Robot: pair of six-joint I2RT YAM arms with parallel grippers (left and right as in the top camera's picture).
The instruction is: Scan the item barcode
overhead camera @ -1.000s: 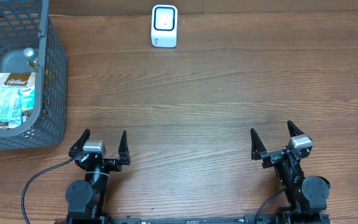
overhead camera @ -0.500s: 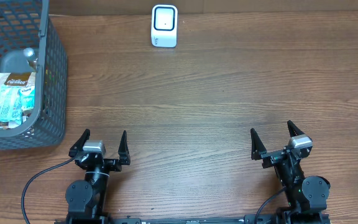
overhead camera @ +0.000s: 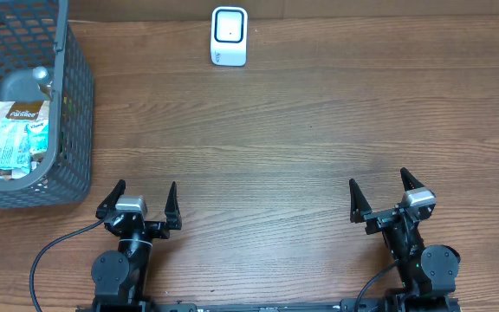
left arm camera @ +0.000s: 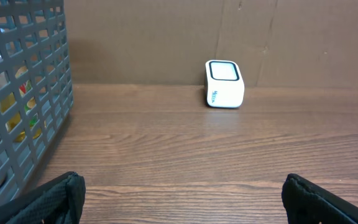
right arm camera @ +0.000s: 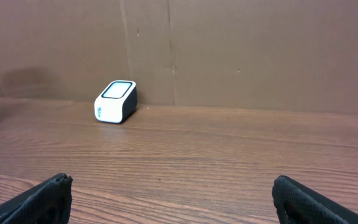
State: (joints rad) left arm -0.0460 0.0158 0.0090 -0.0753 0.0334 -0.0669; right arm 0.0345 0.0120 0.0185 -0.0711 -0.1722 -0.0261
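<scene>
A white barcode scanner [overhead camera: 229, 35] with a dark window stands at the table's far edge; it also shows in the left wrist view as the scanner [left arm camera: 224, 83] and in the right wrist view as the scanner [right arm camera: 115, 102]. Packaged items [overhead camera: 20, 130] lie inside a grey mesh basket [overhead camera: 74, 113] at the far left. My left gripper [overhead camera: 141, 196] rests open near the front edge, nothing between its fingers [left arm camera: 51, 199]. My right gripper [overhead camera: 379, 194] is likewise open and empty at the front right, fingers [right arm camera: 39, 198] wide apart.
A brown cardboard wall [right arm camera: 229, 50] backs the wooden table [overhead camera: 301, 130]. The basket wall [left arm camera: 17, 106] rises close to the left gripper's left side. A black cable [overhead camera: 50, 251] loops by the left arm's base.
</scene>
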